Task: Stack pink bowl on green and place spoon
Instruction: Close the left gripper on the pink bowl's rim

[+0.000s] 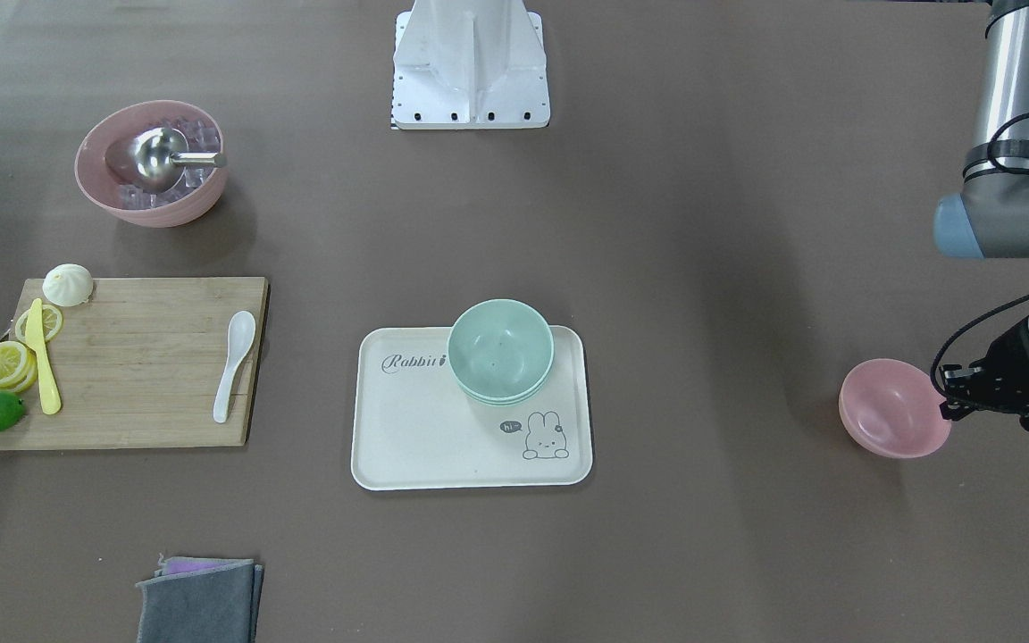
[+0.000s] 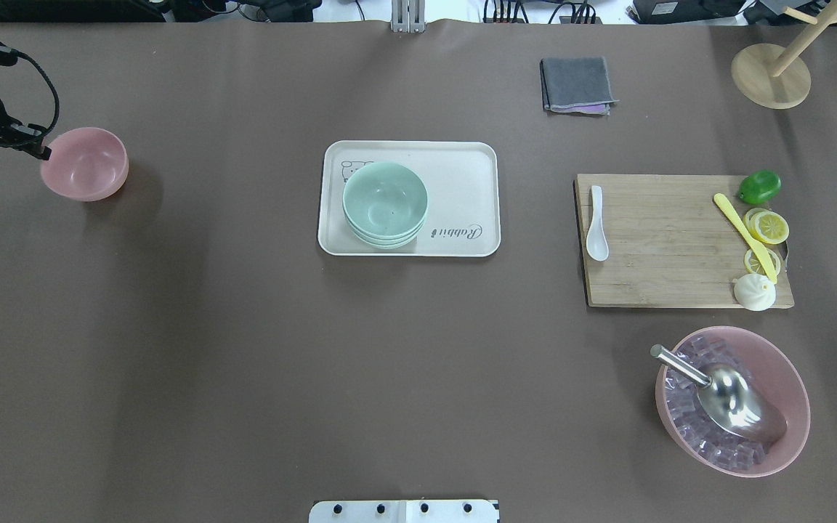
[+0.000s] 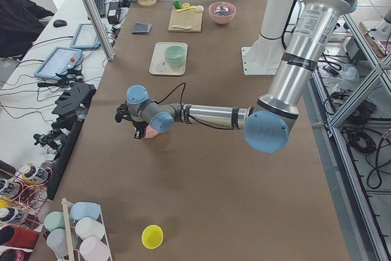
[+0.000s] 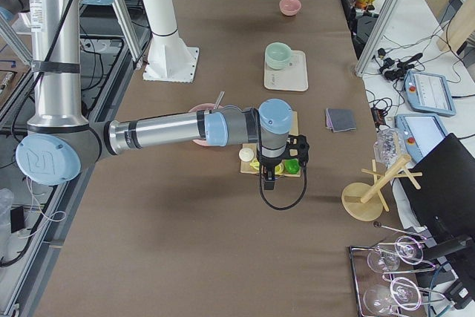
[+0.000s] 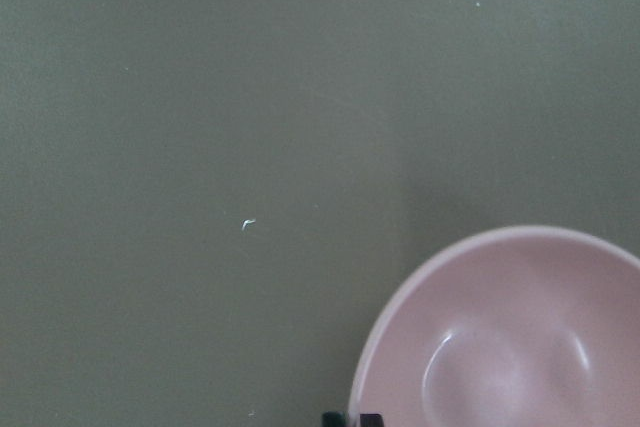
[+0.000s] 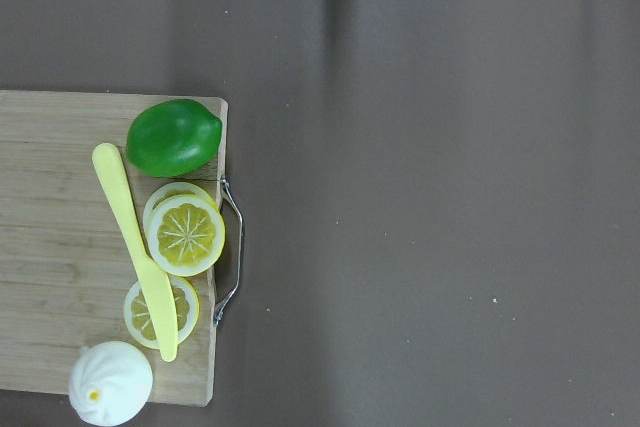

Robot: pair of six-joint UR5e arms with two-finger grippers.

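A small pink bowl (image 1: 890, 411) (image 2: 84, 163) sits on the brown table on my left side. My left gripper (image 1: 948, 397) (image 2: 42, 149) is at its rim, fingers close together across the rim; the bowl (image 5: 520, 347) fills the lower right of the left wrist view. Stacked green bowls (image 1: 500, 348) (image 2: 385, 203) stand on a cream rabbit tray (image 1: 425, 446) (image 2: 462, 167) at the table's middle. A white spoon (image 1: 233, 366) (image 2: 596, 232) lies on the wooden cutting board (image 1: 139, 357). My right gripper (image 4: 266, 176) hangs over the board's lime end; I cannot tell whether it is open or shut.
A large pink bowl (image 1: 151, 161) (image 2: 731, 399) holds ice cubes and a metal scoop. A lime (image 6: 174, 137), lemon slices, a yellow knife (image 6: 135, 247) and a bun lie on the board. A grey cloth (image 2: 577, 83) and a wooden stand (image 2: 771, 76) sit at the far edge.
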